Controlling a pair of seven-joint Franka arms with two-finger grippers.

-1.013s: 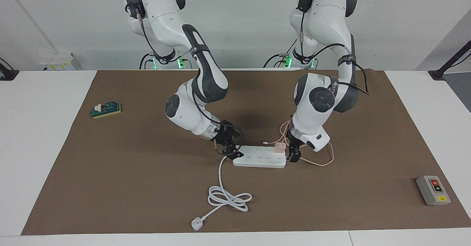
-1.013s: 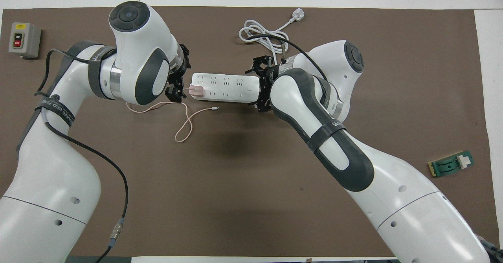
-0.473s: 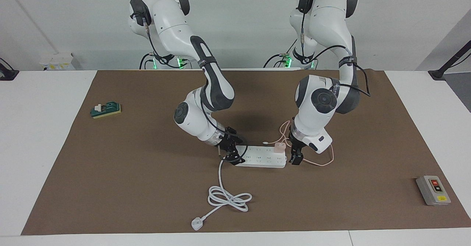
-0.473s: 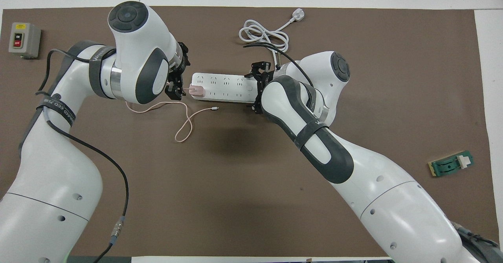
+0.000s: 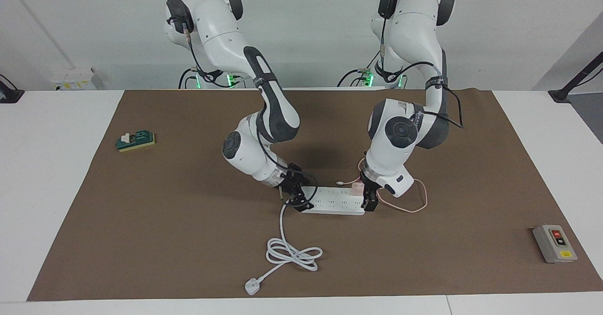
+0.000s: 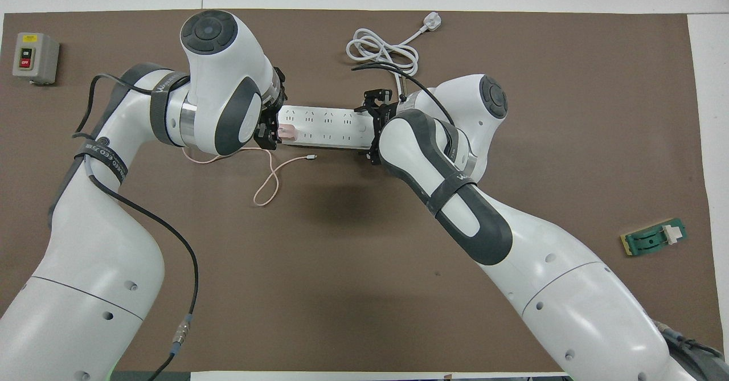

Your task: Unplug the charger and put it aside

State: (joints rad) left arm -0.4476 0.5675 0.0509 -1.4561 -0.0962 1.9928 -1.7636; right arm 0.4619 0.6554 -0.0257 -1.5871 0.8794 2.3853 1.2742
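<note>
At the middle of the bench [image 5: 165, 239], the white power strip [image 5: 333, 203] lies flat with the charger [image 5: 357, 189] still plugged into its socket at the left arm's end. Right hand [image 5: 296, 196] sits at the strip's other end, where the thick white cord [image 5: 289, 251] leaves; looks like bracing so the strip won't lift on the pull. Can't tell if it's clamped on the strip or just resting there. Left hand [image 5: 369, 201] is down at the charger end, spread wide, pink cube just beside or between the fingers; no pinch visible yet. Thin pink cable [image 6: 267, 179] trails loose on the mat, nearer the robots than the strip. Next, I'd guess: close on the cube, pull straight up.
</note>
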